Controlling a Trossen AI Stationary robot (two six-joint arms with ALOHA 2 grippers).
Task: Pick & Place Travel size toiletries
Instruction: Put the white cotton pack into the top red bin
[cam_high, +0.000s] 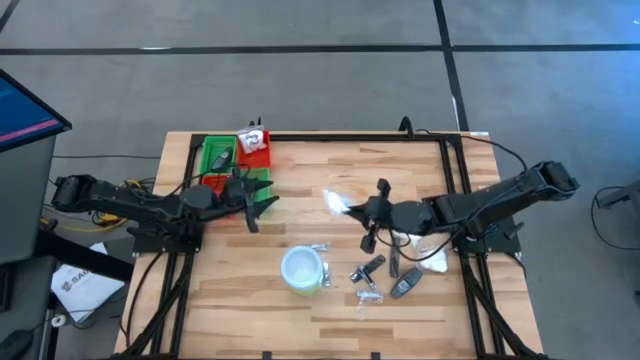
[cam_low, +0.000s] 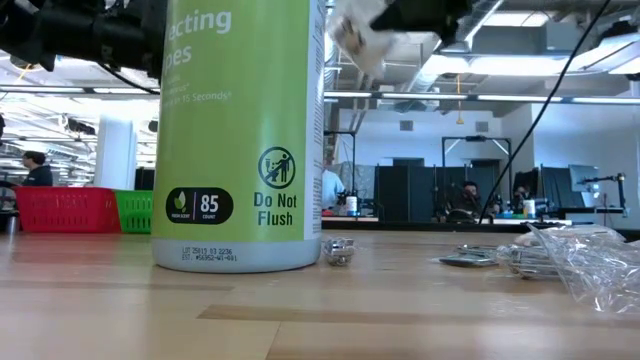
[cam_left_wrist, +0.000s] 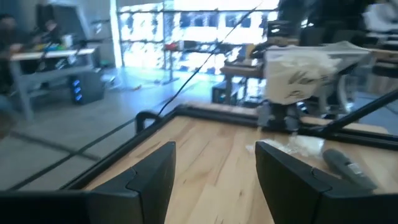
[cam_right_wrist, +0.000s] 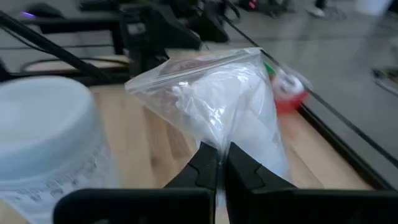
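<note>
My right gripper (cam_high: 352, 208) hangs over the middle of the table, shut on a small clear sachet with white lumpy contents (cam_right_wrist: 217, 102), lifted well above the wood (cam_low: 355, 40). More travel size toiletries lie below and beside that arm: dark sticks (cam_high: 405, 283), a small item (cam_high: 368, 268), and clear packets (cam_high: 430, 255). My left gripper (cam_high: 262, 208) waits open near the red and green tray (cam_high: 222, 150), its fingers (cam_left_wrist: 149, 180) level with nothing between them. My right gripper pinches the sachet's near lower edge (cam_right_wrist: 219, 142) between its two fingertips. The fingers come from the table's right side, slanting slightly downward. The sachet stands out beyond the fingertips, lifted clear of the table and the tub.
A round white tub with a green side (cam_high: 302, 270) stands near the front middle and fills the low view (cam_low: 240, 130). The tray holds a white and red item (cam_high: 253, 140) in its red compartment. A black frame (cam_high: 350, 137) borders the tabletop. Bare wood lies between the two grippers.
</note>
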